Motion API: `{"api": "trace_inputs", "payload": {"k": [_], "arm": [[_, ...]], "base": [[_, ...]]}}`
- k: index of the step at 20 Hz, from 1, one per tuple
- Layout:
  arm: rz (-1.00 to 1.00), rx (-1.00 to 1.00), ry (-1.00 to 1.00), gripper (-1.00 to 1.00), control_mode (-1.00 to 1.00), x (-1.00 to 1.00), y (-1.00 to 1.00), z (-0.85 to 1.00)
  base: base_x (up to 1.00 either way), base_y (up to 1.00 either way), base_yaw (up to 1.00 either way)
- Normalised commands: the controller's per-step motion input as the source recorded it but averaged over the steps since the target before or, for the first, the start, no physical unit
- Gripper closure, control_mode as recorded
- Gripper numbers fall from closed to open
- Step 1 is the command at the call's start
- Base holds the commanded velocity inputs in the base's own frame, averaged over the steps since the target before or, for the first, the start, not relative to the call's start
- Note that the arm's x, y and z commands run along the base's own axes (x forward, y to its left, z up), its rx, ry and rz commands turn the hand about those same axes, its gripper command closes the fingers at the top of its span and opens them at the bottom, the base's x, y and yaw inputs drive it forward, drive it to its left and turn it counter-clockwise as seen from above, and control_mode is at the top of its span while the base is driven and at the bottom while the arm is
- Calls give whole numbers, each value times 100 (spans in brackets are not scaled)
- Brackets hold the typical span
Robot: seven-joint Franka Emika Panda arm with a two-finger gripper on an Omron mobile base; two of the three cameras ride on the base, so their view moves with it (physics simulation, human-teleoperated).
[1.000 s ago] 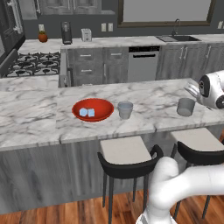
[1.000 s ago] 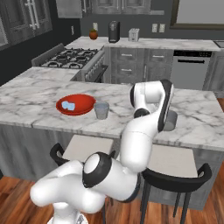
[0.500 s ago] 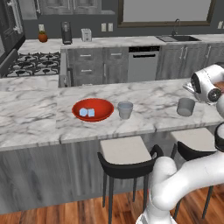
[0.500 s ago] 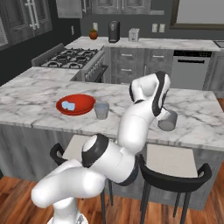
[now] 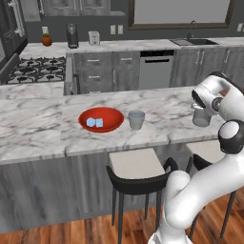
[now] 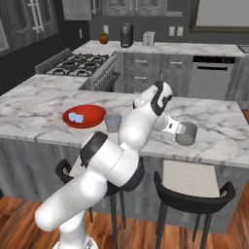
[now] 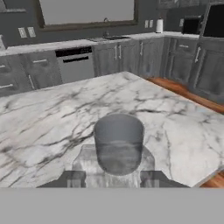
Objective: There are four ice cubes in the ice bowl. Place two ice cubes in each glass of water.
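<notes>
The gripper (image 7: 112, 177) is sitting with its jaws drawn narrow, hovering low just before the right glass (image 7: 119, 142); whether it is holding a cube cannot be told. That glass, a short grey translucent tumbler, is standing upright near the marble counter's (image 5: 43, 128) front edge. The other glass (image 5: 136, 119) is standing just beside the red ice bowl (image 5: 101, 119), which is holding two pale ice cubes (image 5: 95, 123). Bare marble is lying open between the two glasses.
</notes>
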Motion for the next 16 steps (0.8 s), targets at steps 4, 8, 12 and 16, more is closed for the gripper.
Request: {"api": "trace_inputs", "payload": {"k": [4,8,12,16], "arm": [[0,-10,33,100,-100,0,-22,60],[0,0,26,100,-100,0,-27,67],[0,0,31,100,-100,0,-28,64],[-1,0,30,100,-100,16,-29,73]], "base": [[0,0,0],[0,0,0],[0,0,0],[0,0,0]]}}
